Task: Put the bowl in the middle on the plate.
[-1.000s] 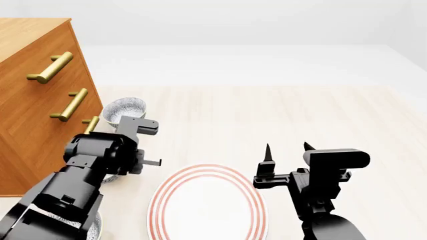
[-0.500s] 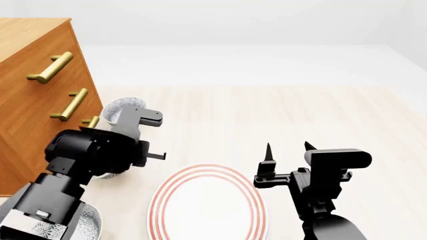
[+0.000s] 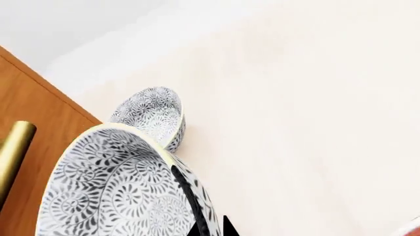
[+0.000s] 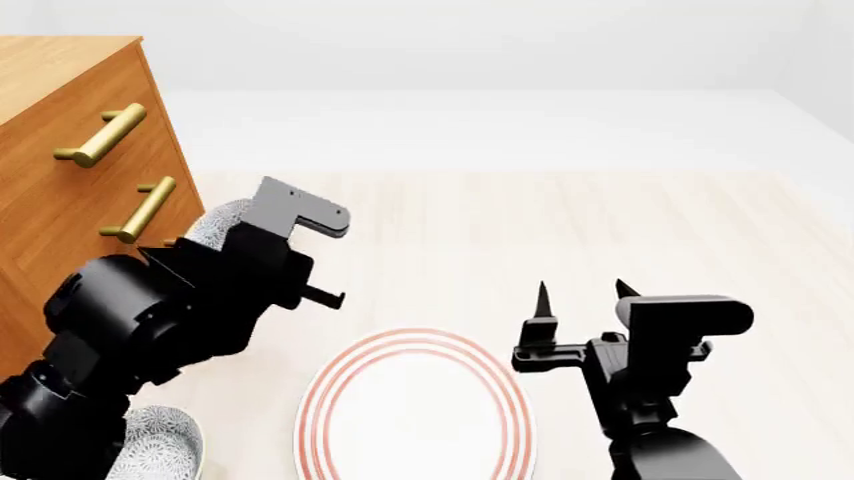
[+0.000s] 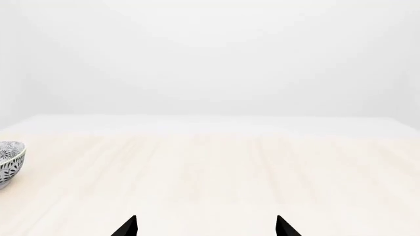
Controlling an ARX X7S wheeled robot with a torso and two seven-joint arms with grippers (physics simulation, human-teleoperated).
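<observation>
In the left wrist view the bowl (image 3: 111, 191), white with a grey-blue speckle, fills the near part of the picture. My left gripper (image 3: 210, 223) is shut on its rim, one finger inside the wall and one outside. In the head view my left arm (image 4: 187, 300) hides this bowl. The plate (image 4: 414, 410), white with red rings, lies flat just to the arm's right. My right gripper (image 4: 581, 295) stands open by the plate's right edge, nothing between its fingers; the right wrist view shows this open gripper (image 5: 204, 227) over bare floor.
A wooden dresser (image 4: 67, 200) with brass handles stands close on the left. A second speckled bowl (image 4: 220, 222) sits beyond the arm beside the dresser, the same bowl (image 3: 154, 110) showing in the left wrist view. A third bowl (image 4: 154, 445) lies near the bottom left corner.
My left arm has risen and swung up and to the right, covering the place where the middle bowl showed. The nearest bowl is now more exposed. The right arm has barely moved.
</observation>
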